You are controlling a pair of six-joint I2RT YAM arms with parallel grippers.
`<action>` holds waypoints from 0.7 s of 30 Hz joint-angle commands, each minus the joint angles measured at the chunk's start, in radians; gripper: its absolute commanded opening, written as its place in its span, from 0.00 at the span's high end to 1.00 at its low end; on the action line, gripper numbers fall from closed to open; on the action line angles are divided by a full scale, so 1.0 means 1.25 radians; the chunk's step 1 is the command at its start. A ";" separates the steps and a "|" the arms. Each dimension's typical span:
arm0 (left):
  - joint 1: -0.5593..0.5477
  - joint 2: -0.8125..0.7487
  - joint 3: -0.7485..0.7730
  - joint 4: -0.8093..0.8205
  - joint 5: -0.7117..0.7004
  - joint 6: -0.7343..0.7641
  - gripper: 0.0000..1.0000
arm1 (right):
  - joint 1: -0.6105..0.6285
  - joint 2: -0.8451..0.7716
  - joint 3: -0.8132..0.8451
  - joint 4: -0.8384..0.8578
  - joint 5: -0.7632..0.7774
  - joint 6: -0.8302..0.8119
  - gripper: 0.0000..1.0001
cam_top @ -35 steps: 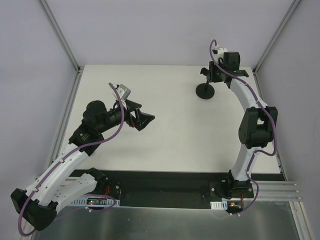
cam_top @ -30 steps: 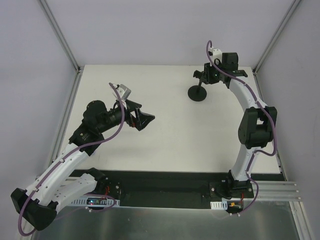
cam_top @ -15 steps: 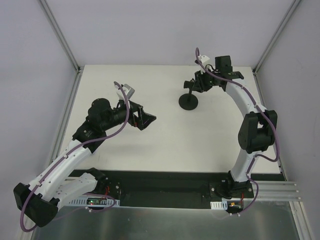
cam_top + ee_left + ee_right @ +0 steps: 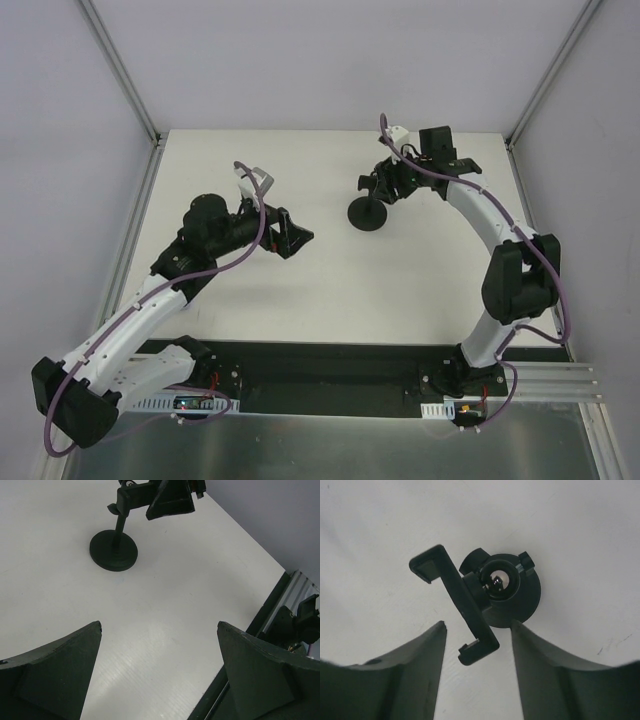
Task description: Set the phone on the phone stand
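The phone stand (image 4: 368,214) stands on the white table, right of the middle, with its round base, stem and clamp. My right gripper (image 4: 385,180) hangs over its top. In the right wrist view the stand (image 4: 512,607) is seen from above. The gripper (image 4: 478,624) has its jaws partly apart, astride the clamp bar's lower end, with white table showing on both sides. My left gripper (image 4: 290,235) is wide open and empty (image 4: 159,625), high over the table and pointing at the stand (image 4: 114,550). The phone is not in view.
The white table (image 4: 330,290) is bounded by a metal frame and grey walls. A black strip (image 4: 330,365) runs along the near edge by the arm bases. The right gripper (image 4: 170,502) shows at the top of the left wrist view.
The stand has slid left and nearer from the far right, together with my right gripper. My left gripper has shifted slightly right and stays open.
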State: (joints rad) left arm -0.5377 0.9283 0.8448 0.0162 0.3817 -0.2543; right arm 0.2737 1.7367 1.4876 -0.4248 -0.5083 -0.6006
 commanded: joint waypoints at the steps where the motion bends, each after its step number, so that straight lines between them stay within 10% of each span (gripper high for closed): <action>1: -0.005 0.010 0.033 0.008 -0.030 0.005 0.02 | 0.001 -0.082 -0.054 0.050 0.036 0.052 0.31; 3: -0.003 0.017 0.031 0.002 -0.062 0.014 0.01 | -0.001 -0.109 -0.079 0.090 0.058 0.118 0.01; 14: 0.004 0.086 0.056 -0.145 -0.387 -0.042 0.01 | 0.021 -0.367 -0.415 0.282 0.187 0.413 0.04; 21: 0.308 0.093 0.020 -0.327 -0.394 -0.236 0.01 | 0.094 -0.470 -0.598 0.431 0.144 0.452 0.04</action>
State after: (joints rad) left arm -0.3443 1.0607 0.8852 -0.2428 -0.0380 -0.3885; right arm 0.3470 1.1969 0.7883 -0.0528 -0.3038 -0.1028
